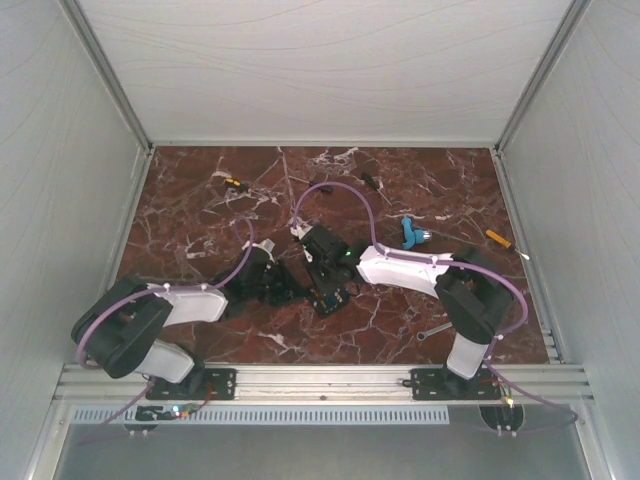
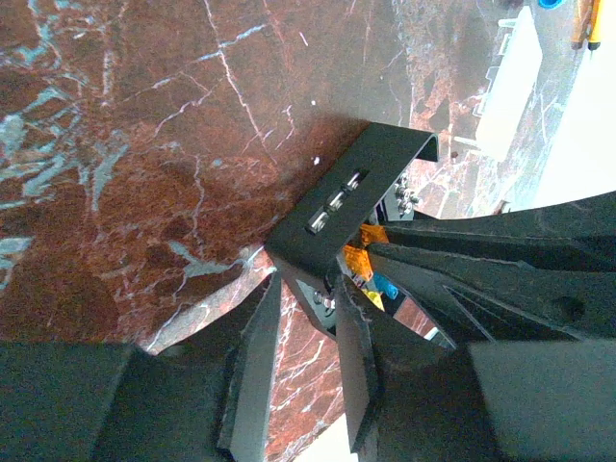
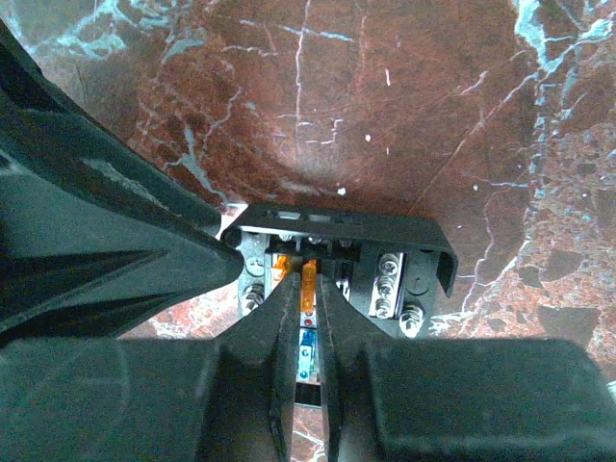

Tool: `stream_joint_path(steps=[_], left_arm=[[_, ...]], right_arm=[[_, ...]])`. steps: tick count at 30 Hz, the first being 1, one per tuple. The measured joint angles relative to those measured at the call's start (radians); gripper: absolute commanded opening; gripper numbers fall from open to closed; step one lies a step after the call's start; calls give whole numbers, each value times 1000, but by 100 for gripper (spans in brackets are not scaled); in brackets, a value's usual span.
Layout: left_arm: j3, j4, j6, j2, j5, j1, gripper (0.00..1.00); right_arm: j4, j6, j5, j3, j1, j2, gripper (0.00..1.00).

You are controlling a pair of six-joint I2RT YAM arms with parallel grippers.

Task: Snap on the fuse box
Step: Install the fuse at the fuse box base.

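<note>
Where the two arms meet in the top view, the fuse box (image 1: 329, 297) lies on the marble table (image 1: 190, 200). The left gripper (image 1: 290, 286) is just left of it, the right gripper (image 1: 325, 274) is just behind it, and a blue piece (image 1: 412, 232) sits well to its right. In the left wrist view, the left gripper's jaws are clamped on the box's near corner. In the right wrist view, the right gripper sits over the open box. Its jaws are almost together, with an orange fuse (image 3: 308, 279) in the slit.

Small black fuse box (image 1: 328, 292), orange and blue fuses (image 2: 361, 258) inside, flat at mid-table (image 1: 200, 200)
</note>
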Motion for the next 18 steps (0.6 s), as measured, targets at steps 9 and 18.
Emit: stream_joint_path(steps=[9, 18], left_arm=[[5, -36, 13, -19, -13, 0, 32], [37, -58, 39, -16, -16, 0, 32]], right_arm=[[-56, -18, -2, 4, 4, -19, 22], [-68, -17, -7, 33, 3, -42, 18]])
